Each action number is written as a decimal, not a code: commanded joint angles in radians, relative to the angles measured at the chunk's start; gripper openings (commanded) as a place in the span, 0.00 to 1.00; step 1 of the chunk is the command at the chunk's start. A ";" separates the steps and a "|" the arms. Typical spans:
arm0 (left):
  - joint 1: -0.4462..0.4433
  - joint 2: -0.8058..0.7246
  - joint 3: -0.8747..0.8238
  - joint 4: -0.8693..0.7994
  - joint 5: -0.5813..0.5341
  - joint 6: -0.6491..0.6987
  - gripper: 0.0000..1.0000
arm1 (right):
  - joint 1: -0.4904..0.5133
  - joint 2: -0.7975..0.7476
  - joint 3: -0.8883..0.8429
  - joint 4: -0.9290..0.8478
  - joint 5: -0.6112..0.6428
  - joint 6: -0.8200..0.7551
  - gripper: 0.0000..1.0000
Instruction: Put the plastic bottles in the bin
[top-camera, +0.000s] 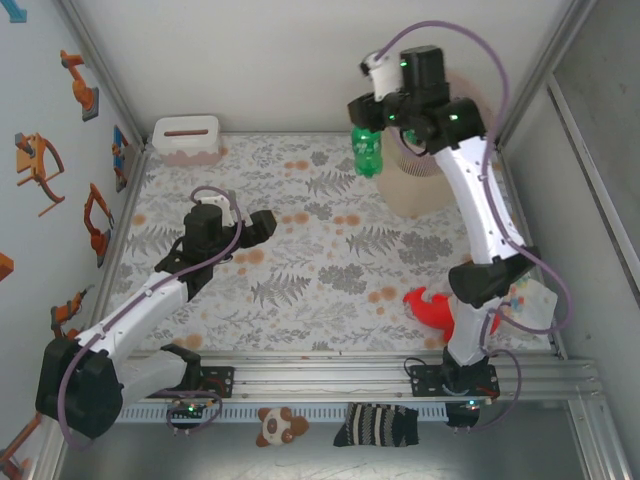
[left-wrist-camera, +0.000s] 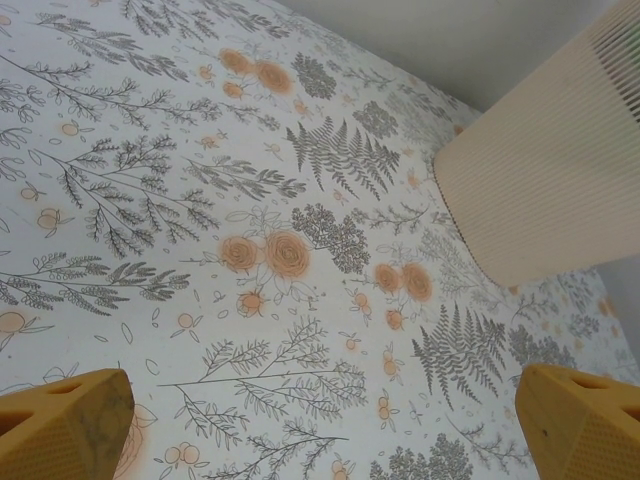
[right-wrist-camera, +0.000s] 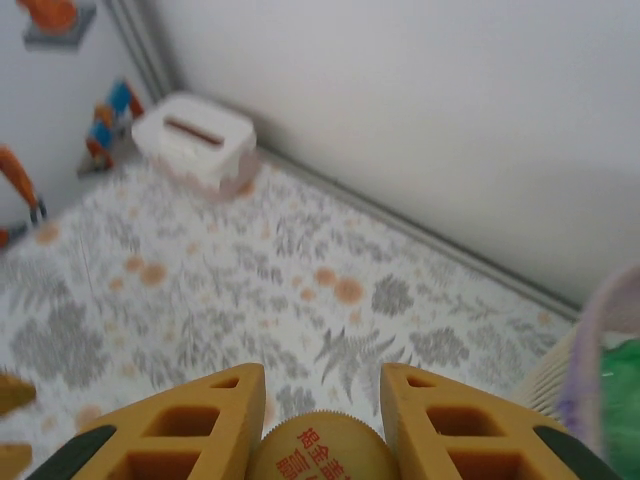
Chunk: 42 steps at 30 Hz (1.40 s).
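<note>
- Right arm (top-camera: 482, 215) is rising from its base at the lower right of the top view. Its forearm is stretching to the upper middle and its wrist is bending over to the left.
- Right gripper (top-camera: 364, 122) is clamping the yellow cap (right-wrist-camera: 318, 452) of a green plastic bottle (top-camera: 367, 155). In the right wrist view the cap is sitting wedged between the two yellow fingers (right-wrist-camera: 195, 428).
- The green plastic bottle is hanging cap-up under the right gripper, clear of the table. It is in the upper middle of the top view, just left of the tall round beige ribbed bin (top-camera: 425, 192) and not in it.
- The bin is standing at the upper right of the top view, partly hidden behind the right arm. Its ribbed wall (left-wrist-camera: 550, 170) is showing at the upper right of the left wrist view.
- Left arm (top-camera: 140, 312) is lying low from the lower left of the top view, angling toward the centre.
- Left gripper (top-camera: 268, 226) is hovering with jaws spread wide and nothing between them, over the floral-print table cover (left-wrist-camera: 250, 200).
- A low white rectangular box with a slot (top-camera: 186, 139) is sitting at the upper left of the top view.
- A red plush toy (top-camera: 432, 306) is lying at the lower right of the top view, near the right arm's base.
</note>
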 joint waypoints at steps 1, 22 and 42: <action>0.004 0.005 0.015 0.030 0.016 -0.010 0.97 | -0.059 -0.079 -0.025 0.153 -0.087 0.131 0.23; 0.006 0.015 0.002 0.045 0.016 -0.014 0.97 | -0.466 -0.169 -0.371 0.481 -0.160 0.485 0.23; 0.006 0.009 0.003 0.029 0.001 -0.013 0.97 | -0.565 -0.076 -0.579 0.557 -0.263 0.684 0.40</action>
